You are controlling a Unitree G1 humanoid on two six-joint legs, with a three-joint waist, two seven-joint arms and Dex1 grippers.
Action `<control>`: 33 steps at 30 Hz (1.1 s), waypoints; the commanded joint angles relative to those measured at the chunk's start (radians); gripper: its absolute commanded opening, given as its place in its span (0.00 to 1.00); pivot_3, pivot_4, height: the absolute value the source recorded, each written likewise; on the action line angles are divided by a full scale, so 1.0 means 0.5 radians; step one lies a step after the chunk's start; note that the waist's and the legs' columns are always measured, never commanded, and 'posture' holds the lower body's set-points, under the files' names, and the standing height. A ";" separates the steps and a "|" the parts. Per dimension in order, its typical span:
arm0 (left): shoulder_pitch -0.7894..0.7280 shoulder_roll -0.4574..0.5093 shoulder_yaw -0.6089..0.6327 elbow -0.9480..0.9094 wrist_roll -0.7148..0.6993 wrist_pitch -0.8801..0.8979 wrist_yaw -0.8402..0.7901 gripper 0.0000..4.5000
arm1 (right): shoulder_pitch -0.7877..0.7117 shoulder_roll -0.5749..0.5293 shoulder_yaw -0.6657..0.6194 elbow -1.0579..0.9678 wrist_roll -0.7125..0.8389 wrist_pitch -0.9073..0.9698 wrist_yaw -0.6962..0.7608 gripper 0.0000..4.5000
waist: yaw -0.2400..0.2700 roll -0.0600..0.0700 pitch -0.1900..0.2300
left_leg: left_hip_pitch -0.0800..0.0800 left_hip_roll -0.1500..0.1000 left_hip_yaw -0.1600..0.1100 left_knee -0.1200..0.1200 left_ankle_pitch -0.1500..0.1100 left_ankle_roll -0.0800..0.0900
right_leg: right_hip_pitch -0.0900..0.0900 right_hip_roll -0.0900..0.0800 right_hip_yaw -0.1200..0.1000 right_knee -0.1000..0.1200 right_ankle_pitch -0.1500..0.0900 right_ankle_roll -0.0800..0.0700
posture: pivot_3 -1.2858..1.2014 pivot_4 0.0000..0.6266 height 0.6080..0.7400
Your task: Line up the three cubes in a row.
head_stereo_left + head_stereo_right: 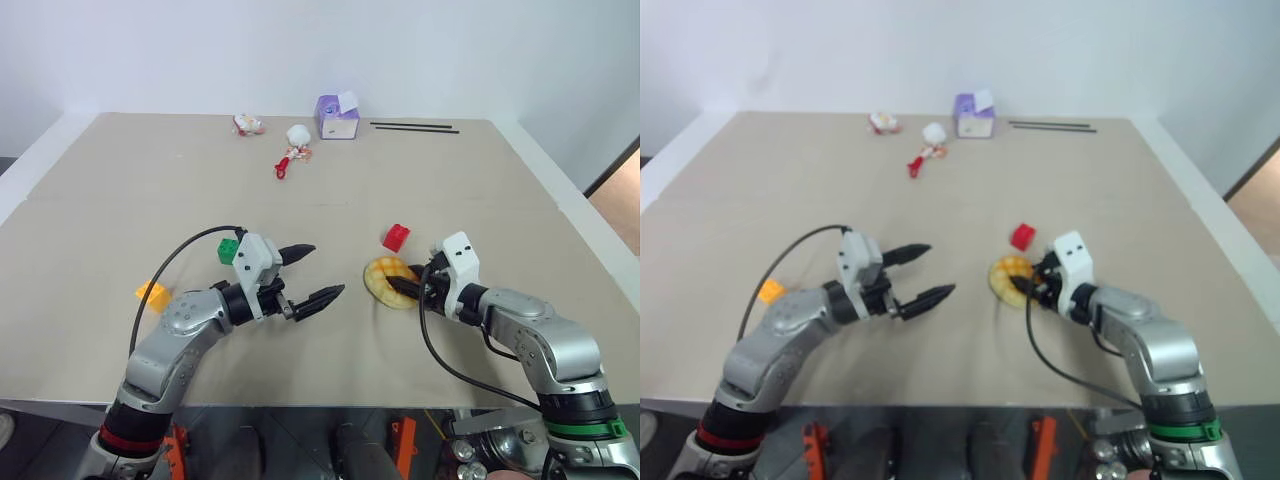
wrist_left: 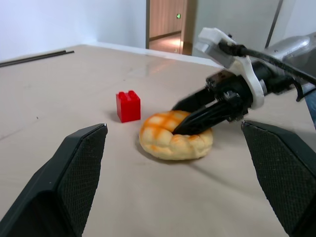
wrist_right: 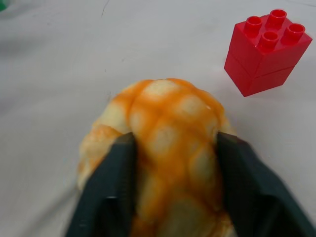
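Near the front edge of the tabletop (image 1: 100, 180): left gripper (image 1: 306, 275) hovering, fingers wide apart, holding nothing. To its right, right gripper (image 1: 404, 286) pinched on the yellow bun (image 3: 168, 143), squeezing its sides. Yellow-orange cube (image 1: 152, 295) toward the left edge, green cube (image 1: 229, 250) behind the left gripper, red cube (image 1: 396, 237) just beyond the bun. Purple-and-white box (image 1: 337, 118) at the far edge.

Bright, even light, soft shadows (right-eye view slightly blurred)
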 commanded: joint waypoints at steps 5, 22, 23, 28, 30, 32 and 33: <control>-0.140 -0.094 -0.031 0.101 0.113 -0.164 0.012 1.00 | 0.026 0.032 -0.323 -0.129 0.207 0.195 -0.048 0.00 | 0.004 0.000 0.000 | -0.002 -0.001 -0.001 0.000 0.000 0.000 | 0.000 0.000 0.000 0.000 0.000 0.000 | 0.52 0.24 1.00; -0.720 -0.604 -0.215 0.772 0.242 -0.459 -0.132 1.00 | -0.041 0.017 -1.064 0.284 -0.326 0.357 -1.120 0.00 | -0.003 0.005 -0.002 | -0.002 -0.004 0.004 -0.002 0.000 0.000 | -0.003 0.000 0.009 -0.003 0.001 0.004 | 0.52 0.24 1.00; -0.741 -0.625 -0.227 0.810 0.254 -0.484 -0.150 1.00 | -0.033 0.035 -1.084 0.297 -0.331 0.340 -1.128 0.00 | -0.004 0.006 -0.002 | -0.002 -0.004 0.004 -0.002 0.000 0.000 | -0.003 0.000 0.009 -0.003 0.001 0.004 | 0.52 0.24 1.00; -0.778 -0.678 -0.270 0.897 0.286 -0.553 -0.235 1.00 | -0.010 0.102 -1.172 0.257 -0.369 0.306 -1.209 0.25 | -0.004 0.009 -0.003 | -0.001 -0.004 0.008 -0.003 0.000 0.001 | -0.003 0.000 0.013 -0.003 0.001 0.005 | 0.52 0.24 1.00; -0.771 -0.683 -0.277 0.904 0.296 -0.569 -0.245 1.00 | -0.003 0.115 -1.197 0.234 -0.363 0.294 -1.210 0.40 | -0.004 0.009 -0.003 | -0.002 -0.004 0.008 -0.003 0.000 0.001 | -0.003 0.000 0.013 -0.003 0.001 0.005 | 0.52 0.24 1.00; -0.762 -0.680 -0.279 0.910 0.306 -0.586 -0.252 1.00 | -0.002 0.116 -1.200 0.204 -0.355 0.280 -1.202 0.57 | -0.004 0.009 -0.003 | -0.002 -0.004 0.008 -0.003 0.000 0.001 | -0.003 0.000 0.014 -0.004 0.001 0.006 | 0.52 0.24 1.00; -0.759 -0.676 -0.278 0.912 0.311 -0.594 -0.255 1.00 | -0.004 0.116 -1.199 0.191 -0.355 0.271 -1.199 0.65 | -0.004 0.009 -0.003 | -0.002 -0.004 0.009 -0.003 0.000 0.001 | -0.003 0.000 0.014 -0.004 0.001 0.006 | 0.52 0.24 1.00</control>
